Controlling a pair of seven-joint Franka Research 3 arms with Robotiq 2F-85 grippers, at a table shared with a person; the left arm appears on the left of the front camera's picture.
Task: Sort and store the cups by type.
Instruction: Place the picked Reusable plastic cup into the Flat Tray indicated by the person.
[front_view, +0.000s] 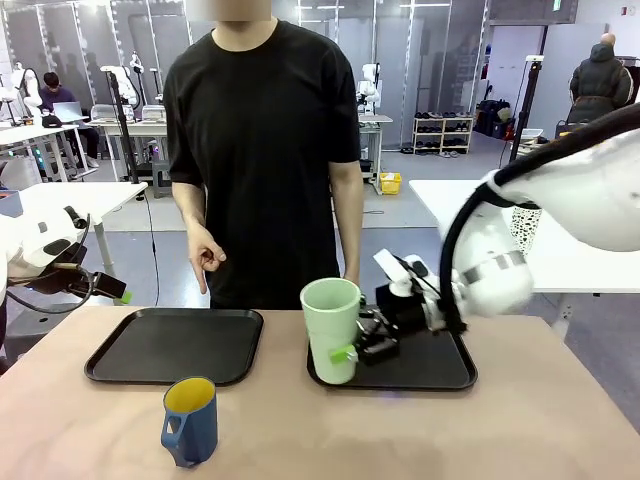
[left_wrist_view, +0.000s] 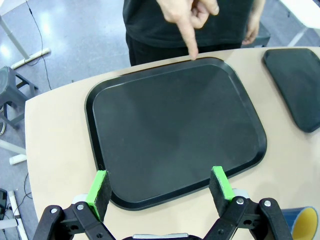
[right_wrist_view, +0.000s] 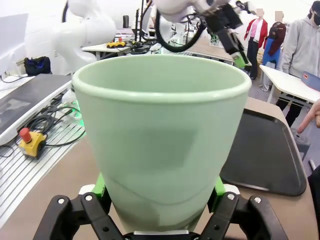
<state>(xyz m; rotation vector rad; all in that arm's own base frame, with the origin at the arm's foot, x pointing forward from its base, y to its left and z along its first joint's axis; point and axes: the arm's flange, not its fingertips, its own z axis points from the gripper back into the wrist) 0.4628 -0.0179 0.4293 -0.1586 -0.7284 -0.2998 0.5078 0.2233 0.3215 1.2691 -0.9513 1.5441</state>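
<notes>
Seen from its wrist, the left gripper (left_wrist_view: 160, 184) hangs spread wide over the left tray's (left_wrist_view: 175, 125) near rim. The person's hand (left_wrist_view: 192, 12) points a finger at the far rim. The blue mug (front_view: 190, 420) stands on the table before that tray. The right gripper (front_view: 362, 347) pinches the green tumbler (front_view: 332, 325) upright at the right tray's (front_view: 440, 372) left edge. I cannot tell if the tumbler touches down.

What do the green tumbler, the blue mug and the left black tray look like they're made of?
The green tumbler looks like matte plastic: even pale colour, thin rolled rim. The blue mug has a slight sheen and a yellow inside; glazed ceramic or plastic, unclear. The left black tray seems satin plastic, with soft reflections.
</notes>
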